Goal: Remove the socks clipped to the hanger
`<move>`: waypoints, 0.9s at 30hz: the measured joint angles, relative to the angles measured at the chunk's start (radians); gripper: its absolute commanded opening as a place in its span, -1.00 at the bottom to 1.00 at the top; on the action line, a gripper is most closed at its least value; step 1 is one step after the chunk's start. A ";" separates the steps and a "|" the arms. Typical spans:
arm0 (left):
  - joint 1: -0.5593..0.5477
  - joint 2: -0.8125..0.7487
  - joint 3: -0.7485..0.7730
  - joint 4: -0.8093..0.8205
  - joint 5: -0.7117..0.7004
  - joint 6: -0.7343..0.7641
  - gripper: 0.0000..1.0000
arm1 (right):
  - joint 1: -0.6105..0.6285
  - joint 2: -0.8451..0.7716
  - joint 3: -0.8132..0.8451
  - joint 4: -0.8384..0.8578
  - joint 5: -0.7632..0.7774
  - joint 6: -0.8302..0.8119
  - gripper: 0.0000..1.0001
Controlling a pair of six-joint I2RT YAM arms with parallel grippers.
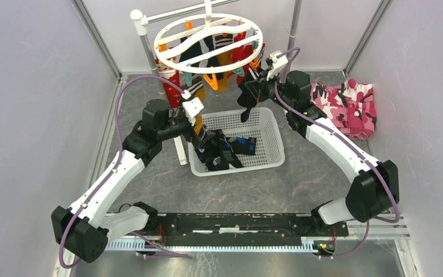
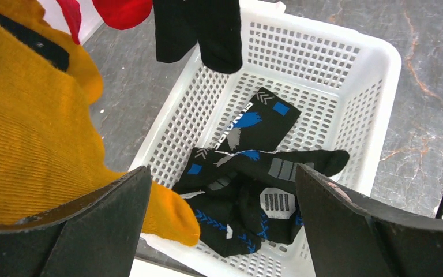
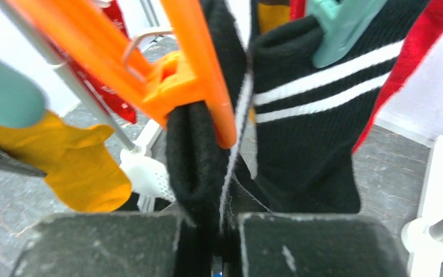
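Observation:
The white round hanger (image 1: 208, 17) hangs at the back centre, with red (image 1: 170, 86), mustard (image 1: 219, 78) and black socks clipped under it. My right gripper (image 1: 248, 98) is raised under the ring's right side. In the right wrist view it (image 3: 210, 242) is shut on a black sock (image 3: 196, 156) still held by an orange clip (image 3: 190, 75). Beside it hangs a black sock with white stripes (image 3: 306, 115) in a teal clip (image 3: 340, 23). My left gripper (image 1: 201, 134) is open and empty (image 2: 222, 225) over the basket's left edge, next to a hanging mustard sock (image 2: 29, 115).
A white perforated basket (image 1: 271, 124) stands below the hanger and holds black socks with blue marks (image 2: 254, 173). A pink camouflage cloth (image 1: 349, 107) lies at the right. The white stand post (image 1: 150, 55) rises left of the basket. Grey walls close in both sides.

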 measured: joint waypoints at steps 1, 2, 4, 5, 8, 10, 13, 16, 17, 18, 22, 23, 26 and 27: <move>0.000 0.000 0.000 0.000 0.013 0.000 1.00 | 0.002 -0.017 -0.017 0.005 -0.016 0.009 -1.00; 0.000 -0.002 0.000 -0.001 0.021 0.000 1.00 | 0.004 -0.034 -0.034 0.008 -0.031 0.016 -1.00; 0.000 -0.002 0.000 -0.004 0.046 0.000 1.00 | 0.013 -0.078 -0.079 0.016 -0.068 0.035 -1.00; 0.000 -0.002 0.002 -0.006 0.058 -0.001 1.00 | 0.018 -0.093 -0.092 0.015 -0.081 0.041 -1.00; 0.000 -0.002 0.011 -0.009 0.104 -0.022 1.00 | 0.050 -0.153 -0.134 0.014 -0.158 0.064 -1.00; 0.000 -0.002 0.027 -0.008 0.138 -0.053 1.00 | 0.073 -0.172 -0.135 0.020 -0.213 0.079 -1.00; 0.000 0.002 0.056 -0.004 0.175 -0.088 1.00 | 0.105 -0.186 -0.134 0.032 -0.282 0.103 -1.00; 0.000 0.005 0.074 0.003 0.198 -0.113 1.00 | 0.138 -0.185 -0.123 0.042 -0.343 0.130 -1.00; 0.000 0.006 0.076 0.005 0.200 -0.120 1.00 | 0.147 -0.185 -0.121 0.051 -0.362 0.143 -1.00; 0.000 0.005 0.076 0.007 0.200 -0.127 1.00 | 0.154 -0.185 -0.120 0.063 -0.381 0.157 -1.00; 0.000 0.006 0.084 0.009 0.199 -0.149 1.00 | 0.175 -0.183 -0.119 0.133 -0.456 0.231 -1.00; 0.000 0.007 0.089 0.008 0.200 -0.150 1.00 | 0.178 -0.183 -0.120 0.148 -0.469 0.246 -1.00; 0.008 0.022 0.132 -0.001 0.248 -0.150 1.00 | 0.186 -0.183 -0.120 0.194 -0.507 0.290 -1.00; 0.012 0.027 0.150 -0.005 0.274 -0.149 1.00 | 0.187 -0.183 -0.120 0.202 -0.515 0.301 -1.00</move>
